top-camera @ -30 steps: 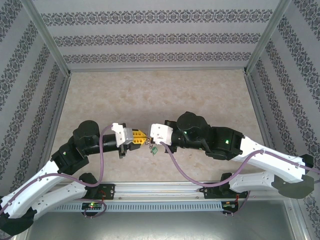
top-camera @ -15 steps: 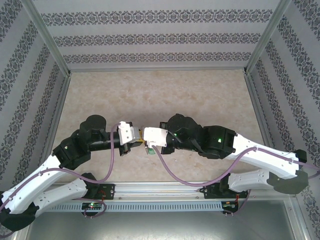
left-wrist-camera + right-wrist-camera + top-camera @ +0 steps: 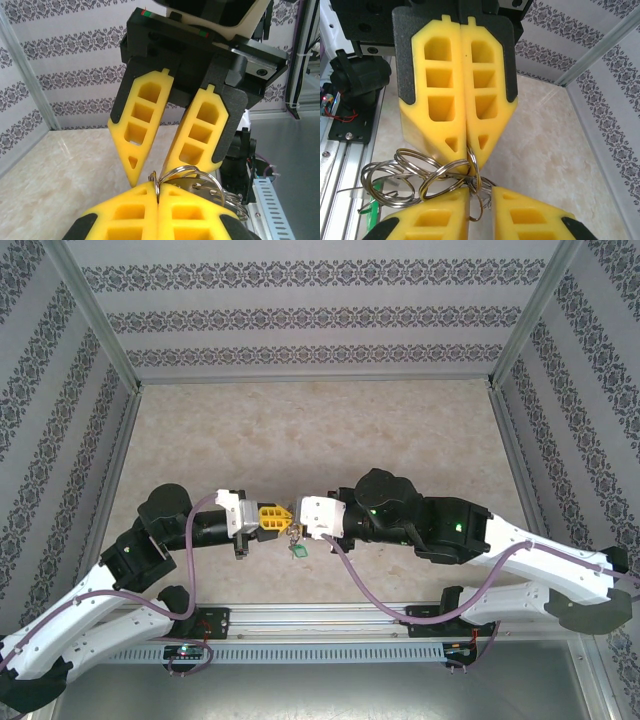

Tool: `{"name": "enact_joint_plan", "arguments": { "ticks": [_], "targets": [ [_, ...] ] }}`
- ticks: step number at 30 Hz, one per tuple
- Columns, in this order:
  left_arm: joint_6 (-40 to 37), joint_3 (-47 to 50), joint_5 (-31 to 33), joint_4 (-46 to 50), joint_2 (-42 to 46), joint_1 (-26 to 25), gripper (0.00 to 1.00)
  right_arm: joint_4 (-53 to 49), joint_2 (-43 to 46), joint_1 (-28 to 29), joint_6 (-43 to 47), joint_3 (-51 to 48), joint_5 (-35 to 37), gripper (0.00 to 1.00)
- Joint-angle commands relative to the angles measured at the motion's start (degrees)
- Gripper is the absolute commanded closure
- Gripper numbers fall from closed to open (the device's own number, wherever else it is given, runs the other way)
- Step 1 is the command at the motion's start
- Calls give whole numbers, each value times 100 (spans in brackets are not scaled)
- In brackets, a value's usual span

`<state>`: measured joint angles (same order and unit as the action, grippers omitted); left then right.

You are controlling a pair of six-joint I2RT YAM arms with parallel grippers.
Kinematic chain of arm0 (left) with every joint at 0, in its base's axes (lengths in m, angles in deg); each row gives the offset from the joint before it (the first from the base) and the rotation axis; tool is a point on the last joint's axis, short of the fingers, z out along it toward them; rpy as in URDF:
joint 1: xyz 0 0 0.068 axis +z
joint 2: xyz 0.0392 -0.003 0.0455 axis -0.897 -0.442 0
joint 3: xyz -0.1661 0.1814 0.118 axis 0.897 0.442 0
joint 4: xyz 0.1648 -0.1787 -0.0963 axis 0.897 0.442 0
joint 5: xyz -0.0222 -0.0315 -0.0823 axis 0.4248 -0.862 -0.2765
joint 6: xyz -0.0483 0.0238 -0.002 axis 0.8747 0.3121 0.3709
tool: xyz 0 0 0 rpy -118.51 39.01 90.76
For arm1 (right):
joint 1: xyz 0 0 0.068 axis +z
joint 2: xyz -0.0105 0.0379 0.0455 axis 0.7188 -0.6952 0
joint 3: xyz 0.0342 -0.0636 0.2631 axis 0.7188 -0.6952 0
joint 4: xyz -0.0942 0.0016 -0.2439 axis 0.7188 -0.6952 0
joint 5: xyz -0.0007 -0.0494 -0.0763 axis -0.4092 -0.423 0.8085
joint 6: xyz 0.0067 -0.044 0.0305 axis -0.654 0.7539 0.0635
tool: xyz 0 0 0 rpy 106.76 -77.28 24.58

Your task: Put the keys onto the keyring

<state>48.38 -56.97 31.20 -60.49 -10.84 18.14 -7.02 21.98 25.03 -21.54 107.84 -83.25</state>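
The beige marbled worktop [image 3: 300,430] sits between patterned walls [image 3: 300,320]. The left arm [image 3: 120,580] and right arm [image 3: 450,525] reach inward from the near edge and meet tip to tip, just near of the worktop's middle. The left fingers [image 3: 272,518] are pressed fully together, pinching one wire ring of the keyring [image 3: 395,180] at their tips. The right fingers [image 3: 445,217] stand slightly apart, with loops of the keyring running through the narrow gap. Whether they touch the wire I cannot tell. The keyring's tangle of metal rings hangs between the two sets of tips, above the worktop. A small green tag [image 3: 298,552] dangles just below.
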Motion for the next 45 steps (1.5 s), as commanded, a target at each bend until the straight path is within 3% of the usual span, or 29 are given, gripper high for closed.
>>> {"name": "enact_joint_plan", "arguments": {
  "ticks": [1,9,15,21,25,30,38,45],
  "targets": [
    [327,-9,-419,-884,79,1,100,240,3,-67,-152,-124,-219,81],
    [103,-50,-317,-361,30,1,100,406,52,-86,-134,-172,-385,100],
    [-405,-260,159,628,-93,1,100,460,176,-84,-97,-216,-391,100],
    [-515,-216,287,673,-31,6,100,565,241,-90,-139,-269,-440,100],
    [-313,-76,-24,217,52,2,100,583,195,-90,-192,-291,-485,83],
    [-157,-45,-320,3,65,1,100,701,190,-85,-211,-335,-540,75],
    [-69,-62,-441,-85,67,4,100,719,174,-97,-182,-344,-591,91],
    [-104,-57,-509,-40,-14,3,100,842,200,-108,-177,-378,-777,94]
  ]
}}
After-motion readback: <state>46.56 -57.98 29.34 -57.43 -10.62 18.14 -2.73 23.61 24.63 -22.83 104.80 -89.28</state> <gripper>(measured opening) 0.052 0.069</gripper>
